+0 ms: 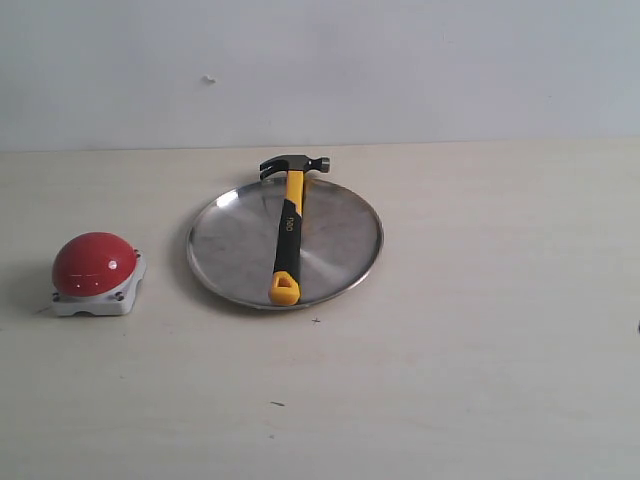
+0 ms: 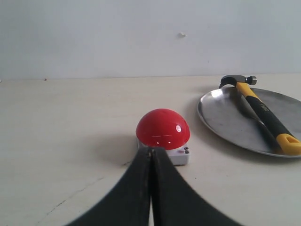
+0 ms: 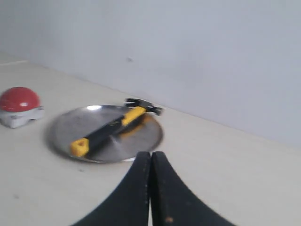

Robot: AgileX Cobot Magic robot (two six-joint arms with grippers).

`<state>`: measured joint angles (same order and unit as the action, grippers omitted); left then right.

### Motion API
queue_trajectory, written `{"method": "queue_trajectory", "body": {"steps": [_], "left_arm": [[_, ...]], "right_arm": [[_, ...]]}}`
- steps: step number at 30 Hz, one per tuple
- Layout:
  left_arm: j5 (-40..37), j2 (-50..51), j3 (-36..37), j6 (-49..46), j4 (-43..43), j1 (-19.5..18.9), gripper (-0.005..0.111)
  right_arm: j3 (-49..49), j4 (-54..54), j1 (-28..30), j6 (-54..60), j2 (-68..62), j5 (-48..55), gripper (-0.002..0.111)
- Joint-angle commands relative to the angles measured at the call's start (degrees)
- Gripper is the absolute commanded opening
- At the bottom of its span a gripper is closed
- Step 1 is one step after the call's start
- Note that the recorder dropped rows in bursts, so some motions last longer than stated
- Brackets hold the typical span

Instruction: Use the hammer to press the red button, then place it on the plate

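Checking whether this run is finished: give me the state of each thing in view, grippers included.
hammer: lying across the plate, head poking past the far rim, held by no gripper.
plate: lying flat, carrying the hammer.
red button: on its grey base, nothing touching it; pressed or not cannot be told.
left gripper: shut, empty.
right gripper: shut, empty.

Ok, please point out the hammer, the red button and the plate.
hammer (image 1: pixel 288 235), exterior view, black middle of handle.
red button (image 1: pixel 94 263), exterior view, centre of dome.
plate (image 1: pixel 345 240), exterior view, bare right part.
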<state>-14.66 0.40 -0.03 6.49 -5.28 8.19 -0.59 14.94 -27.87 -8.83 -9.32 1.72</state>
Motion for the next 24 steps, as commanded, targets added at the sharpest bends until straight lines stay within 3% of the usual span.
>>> {"method": "queue_trajectory", "body": {"steps": [1,8,14,24], "left_arm": [[0.0,-0.4,0.0,0.5,0.5,-0.2,0.000],[0.0,-0.4,0.0,0.5,0.5,-0.2,0.000],[0.0,-0.4,0.0,0.5,0.5,-0.2,0.000],[0.0,-0.4,0.0,0.5,0.5,-0.2,0.000]], "right_arm": [[0.2,-0.2,12.5,-0.6,6.7,7.3,0.000],[0.2,-1.5,28.0,-4.9,9.3,10.6,0.000],[0.2,-1.5,35.6,-5.9,9.3,15.3,0.000],[0.2,-1.6,37.5,-8.2,9.3,16.5,0.000]]}}
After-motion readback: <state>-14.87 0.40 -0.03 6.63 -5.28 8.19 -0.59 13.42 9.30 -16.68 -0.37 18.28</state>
